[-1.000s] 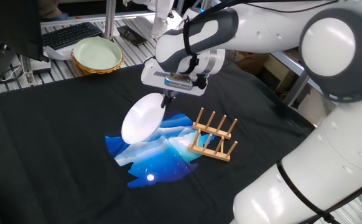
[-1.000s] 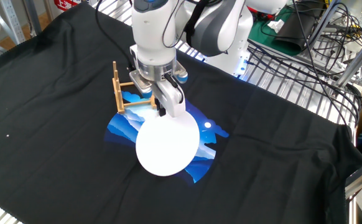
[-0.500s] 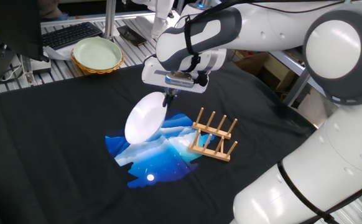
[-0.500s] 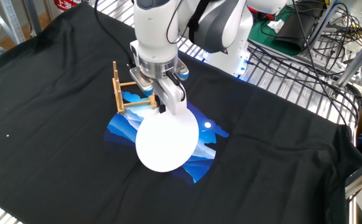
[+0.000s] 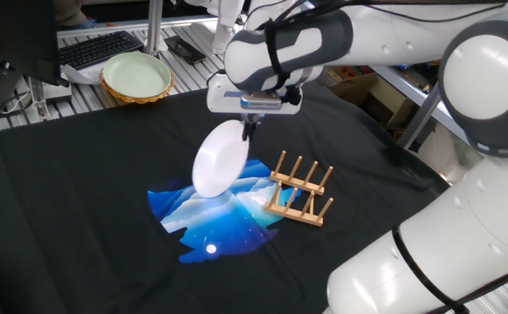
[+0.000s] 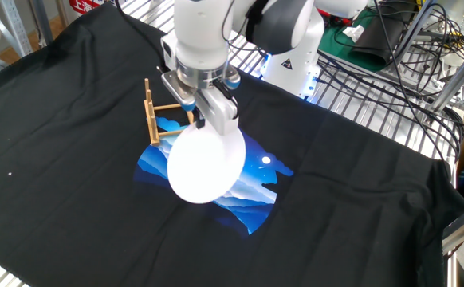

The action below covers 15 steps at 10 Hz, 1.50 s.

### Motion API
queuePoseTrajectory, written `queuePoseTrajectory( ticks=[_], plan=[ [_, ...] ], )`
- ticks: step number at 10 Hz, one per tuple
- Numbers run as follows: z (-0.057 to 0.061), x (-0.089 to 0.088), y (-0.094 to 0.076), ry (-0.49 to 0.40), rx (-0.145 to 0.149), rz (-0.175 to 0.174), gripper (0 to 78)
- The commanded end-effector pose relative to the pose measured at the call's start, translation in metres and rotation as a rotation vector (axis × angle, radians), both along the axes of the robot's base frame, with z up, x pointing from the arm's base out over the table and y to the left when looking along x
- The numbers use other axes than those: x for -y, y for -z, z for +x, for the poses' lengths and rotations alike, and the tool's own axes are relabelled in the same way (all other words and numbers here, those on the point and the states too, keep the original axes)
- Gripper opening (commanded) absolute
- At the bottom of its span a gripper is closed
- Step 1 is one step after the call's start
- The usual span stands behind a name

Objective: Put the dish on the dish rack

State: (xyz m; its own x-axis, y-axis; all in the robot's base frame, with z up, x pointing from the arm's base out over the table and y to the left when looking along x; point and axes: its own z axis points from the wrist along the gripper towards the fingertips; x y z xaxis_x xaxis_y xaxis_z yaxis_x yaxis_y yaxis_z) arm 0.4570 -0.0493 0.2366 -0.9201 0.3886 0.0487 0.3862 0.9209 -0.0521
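Note:
The white round dish (image 5: pixel 218 159) hangs from my gripper (image 5: pixel 249 128), which is shut on its upper rim. The dish is lifted above the black cloth and tilted, face toward the camera in the other fixed view (image 6: pixel 206 163). My gripper (image 6: pixel 204 121) points down over the blue print. The small wooden dish rack (image 5: pixel 300 189) with upright pegs stands on the cloth to the right of the dish, apart from it. In the other fixed view the rack (image 6: pixel 161 115) is partly hidden behind my gripper and the dish.
A blue and white printed patch (image 5: pixel 215 218) lies on the black cloth (image 5: pixel 79 201) under the dish. A pale green bowl with a woven rim (image 5: pixel 137 77) sits at the back left, beside a keyboard (image 5: pixel 99 48). Metal wire shelving (image 6: pixel 375 88) and cables border the table.
My gripper has risen and moved a little toward the rack, carrying the dish higher off the cloth. The rack has not moved.

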Motion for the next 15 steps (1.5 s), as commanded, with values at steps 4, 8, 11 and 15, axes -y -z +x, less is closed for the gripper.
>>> queuePoseTrajectory(
  ticks=[4, 8, 11, 15],
  plan=[
    [-0.0060, 0.0089, -0.0060, -0.006, -0.023, -0.120, 1.1],
    [-0.0087, 0.0084, -0.0072, 0.044, -0.035, -0.126, 1.1],
    [-0.0111, 0.0070, -0.0083, 0.073, -0.043, -0.129, 1.1],
    [-0.0113, 0.0069, -0.0083, 0.125, -0.069, -0.130, 1.1]
  ],
)
